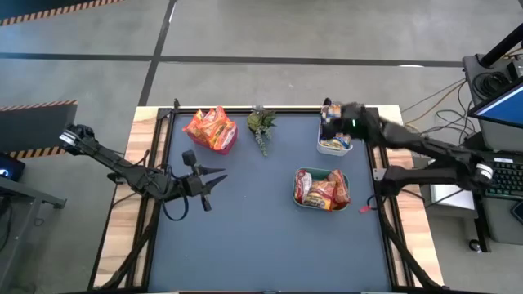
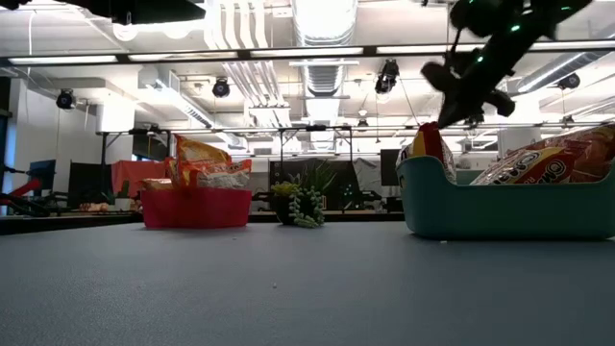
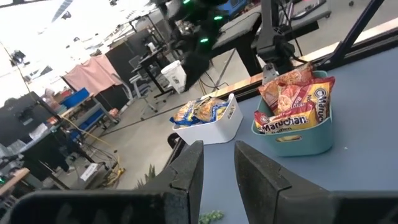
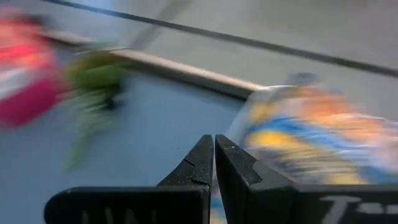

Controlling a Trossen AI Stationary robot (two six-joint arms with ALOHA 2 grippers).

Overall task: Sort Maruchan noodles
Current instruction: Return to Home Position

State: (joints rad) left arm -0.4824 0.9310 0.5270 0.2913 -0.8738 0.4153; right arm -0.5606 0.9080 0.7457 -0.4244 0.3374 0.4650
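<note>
Right claw (image 4: pixel 214 139), closed and empty, over the half-hidden white bin (image 1: pixel 324 148); left claw (image 3: pixel 217 147) slightly open mid-table.

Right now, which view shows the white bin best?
Left wrist view: the white bin stands clear of everything, its yellow-and-blue packs plain. High view: the right pincer hangs over part of it. Right wrist view: only an edge and the packs. Low view: I can't find it.

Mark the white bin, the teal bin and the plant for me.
white bin (image 3: pixel 216 129), left wrist view, on its bare side wall.
teal bin (image 2: pixel 509 213), low view, on its front wall.
plant (image 1: pixel 261 125), high view, on its green leaves.
</note>
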